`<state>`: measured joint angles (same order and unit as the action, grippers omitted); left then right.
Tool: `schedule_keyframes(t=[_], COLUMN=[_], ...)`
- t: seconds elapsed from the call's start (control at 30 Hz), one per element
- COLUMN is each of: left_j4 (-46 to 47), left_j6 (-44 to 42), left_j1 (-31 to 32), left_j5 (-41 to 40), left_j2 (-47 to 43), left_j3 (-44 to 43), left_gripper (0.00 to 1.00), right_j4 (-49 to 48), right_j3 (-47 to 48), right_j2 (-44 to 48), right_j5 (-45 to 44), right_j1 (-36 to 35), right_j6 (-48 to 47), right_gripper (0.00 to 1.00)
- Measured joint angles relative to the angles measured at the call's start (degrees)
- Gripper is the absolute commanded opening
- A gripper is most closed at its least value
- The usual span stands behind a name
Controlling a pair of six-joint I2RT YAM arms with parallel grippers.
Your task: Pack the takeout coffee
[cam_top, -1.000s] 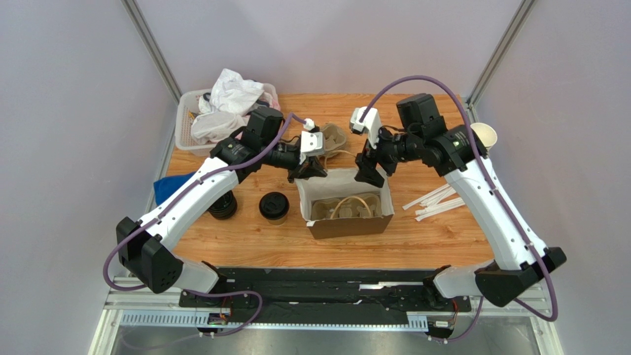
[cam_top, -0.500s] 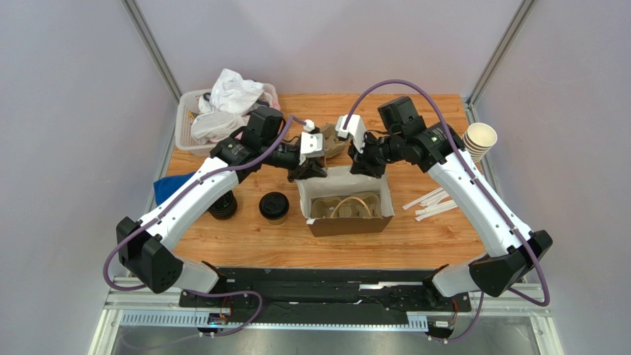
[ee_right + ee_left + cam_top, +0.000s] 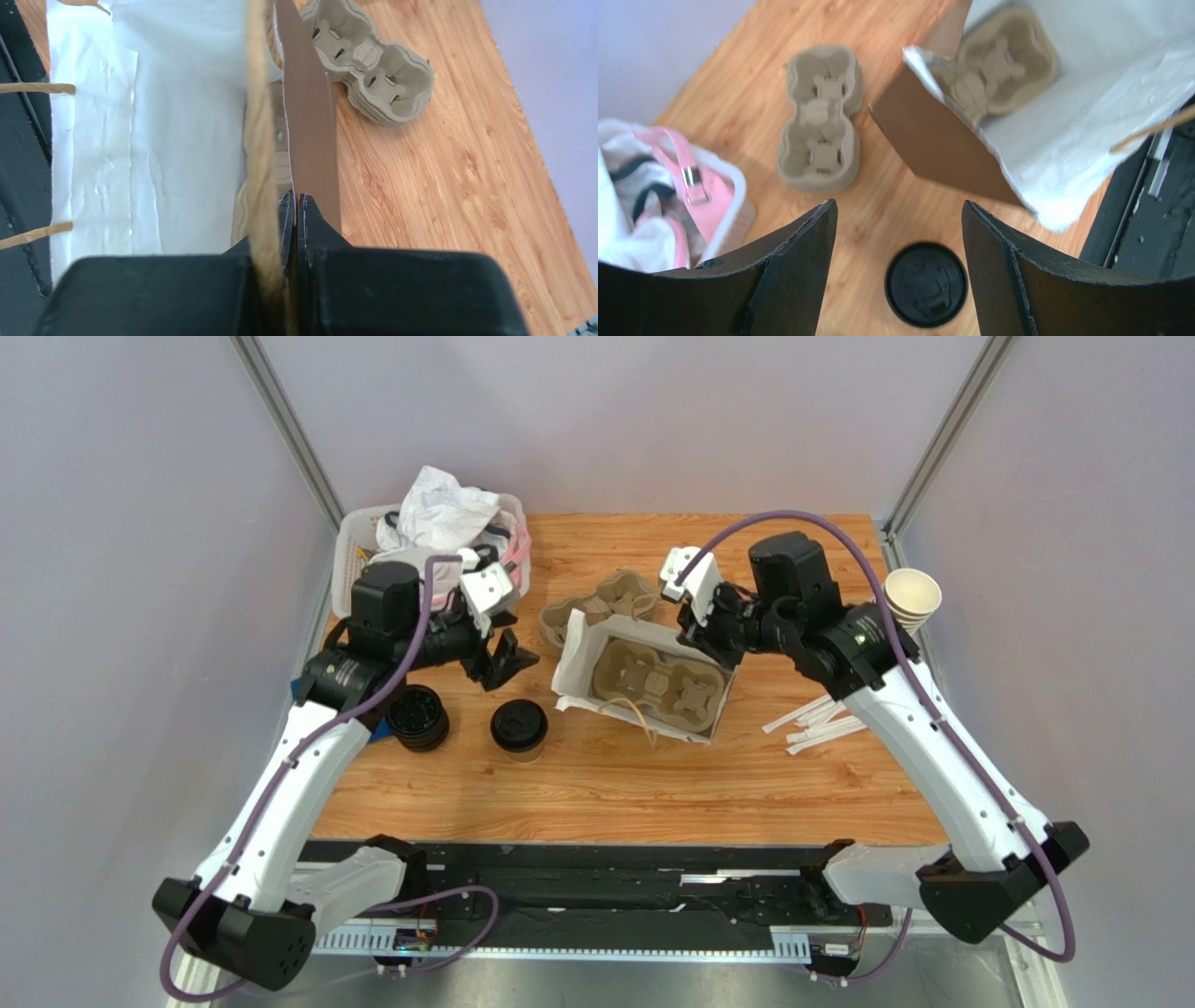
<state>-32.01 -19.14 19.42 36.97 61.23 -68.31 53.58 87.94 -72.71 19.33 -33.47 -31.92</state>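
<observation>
One takeout coffee point(image 3: 519, 727) stands lid-up — left pincer point(image 3: 898, 206) released, right pincer point(image 3: 295, 204) pinching bag point(image 3: 312, 119).

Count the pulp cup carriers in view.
2. One carrier lies inside the tilted paper bag; the other carrier sits on the table beyond the bag, possibly a stack of several.

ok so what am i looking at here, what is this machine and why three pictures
Two robot arms are bolted to the edge of a table, each ending in a two-finger gripper. The wide picture looks down from above; the other two come from a camera on each wrist. The right gripper is pinched shut on the wall of a tilted paper bag with a cup carrier inside. The left gripper hangs open near the lidded coffee cup. A spare carrier and a stack of black lids sit on the table.
</observation>
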Motion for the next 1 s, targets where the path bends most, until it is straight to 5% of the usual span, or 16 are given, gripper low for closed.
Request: schedule_keyframes(t=[0.33,0.63,0.7,1.0], left_j4=[-7.15,-8.07,-8.48,-10.34], left_j6=[-2.32,-4.04,-4.7,-7.26], left_j1=[-0.13,-0.17,-0.17,0.17], left_j5=[-7.06,-9.11,-9.03,-9.51], left_j2=[-1.33,3.61,4.39,10.43], left_j3=[12.94,13.07,12.68,10.36], left_gripper=[0.85,0.86,0.99,0.99], right_j4=[-7.26,-10.27,-10.6,-11.08], right_j3=[-13.94,-19.26,-19.82,-20.06], right_j2=[9.49,14.58,15.41,15.8], right_j5=[-8.9,-14.19,-15.02,-17.77], right_j1=[-7.8,-12.55,-13.11,-13.35], right_j6=[-0.07,0.07,0.07,0.11], right_gripper=[0.0,0.0,0.0,0.0])
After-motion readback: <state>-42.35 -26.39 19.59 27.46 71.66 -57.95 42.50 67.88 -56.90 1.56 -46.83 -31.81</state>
